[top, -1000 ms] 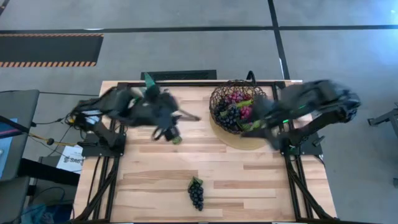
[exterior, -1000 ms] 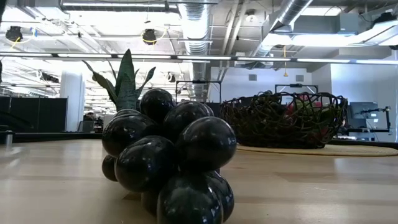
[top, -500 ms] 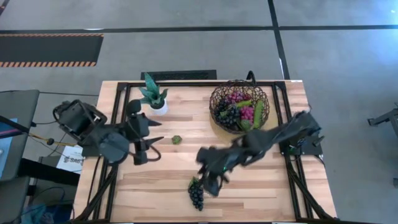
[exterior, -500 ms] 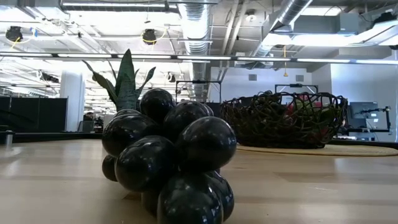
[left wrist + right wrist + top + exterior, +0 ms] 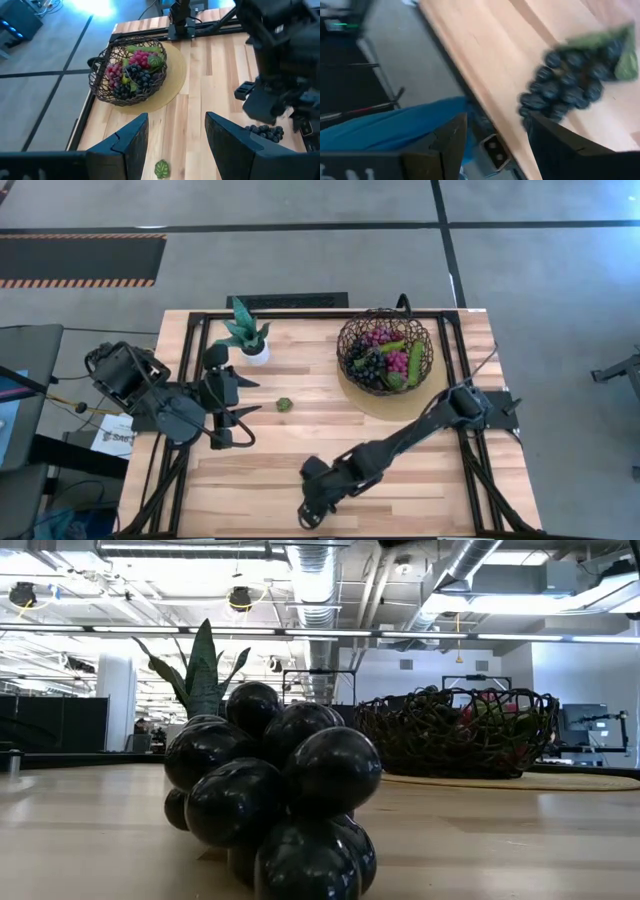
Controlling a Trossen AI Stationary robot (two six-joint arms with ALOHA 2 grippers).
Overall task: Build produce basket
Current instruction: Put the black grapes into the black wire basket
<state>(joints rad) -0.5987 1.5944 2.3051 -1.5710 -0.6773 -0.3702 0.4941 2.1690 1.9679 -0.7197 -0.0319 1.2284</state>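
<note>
Right gripper (image 5: 311,512) hangs over the black grape bunch (image 5: 575,80) near the table's front edge, its two dark fingers (image 5: 445,145) spread with nothing between them; the bunch lies just ahead of them on the wood. Left gripper (image 5: 243,423) waits open over the left side of the table (image 5: 400,470), well apart from the work.

Risk, as a judgement: the bunch sits close to the table's edge, so a descent that lands off-centre could shove it over the side. Its round, glossy beads would let the fingers skid off instead of biting, and a grip on only a few outer beads may let the cluster swing and drop on the way back.

Pale planked wood makes up the table. Dark open-weave wire forms the round basket (image 5: 385,350), already holding purple and magenta grapes and green cucumbers. Hard, shiny black spheres clump into the remaining bunch, with a soft green leaf at one end.
</note>
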